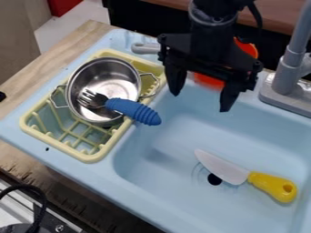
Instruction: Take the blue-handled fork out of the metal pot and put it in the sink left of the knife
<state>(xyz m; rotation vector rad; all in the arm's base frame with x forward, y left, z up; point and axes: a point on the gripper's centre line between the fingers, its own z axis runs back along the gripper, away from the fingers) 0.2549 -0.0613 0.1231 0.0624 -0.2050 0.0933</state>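
- The basin (173, 200) of the blue sink is the landmark; left, right, far and near are as the camera sees it.
- The gripper (200, 102) hangs over the basin's far part, released, with its two fingers spread wide and blue basin showing between the tips.
- Behind the gripper, at the basin's far edge, is an orange thing (209, 81), partly hidden by it. A gray handle (146, 48) lies on the ledge to its left; whether the two are joined, I cannot tell.
- Bare floor and walls stretch from below the gripper to the basin's near side, with open room left of the knife (222, 167).
- The knife lies flat inside the basin, toward the right, its blade beside the dark drain hole (214, 179) and its yellow handle near the right wall.
- Left of the basin, a pale yellow dish rack (91, 157) sits on the sink's ledge, its right rim running along the basin's left edge.
- In the rack is a metal pot (115, 73) with two wire handles.
- A fork (135, 110) has its tines in the pot; its blue handle crosses the pot's rim and reaches over the basin's left edge.
- The gray faucet (287, 77) stands beyond the basin's far right side.
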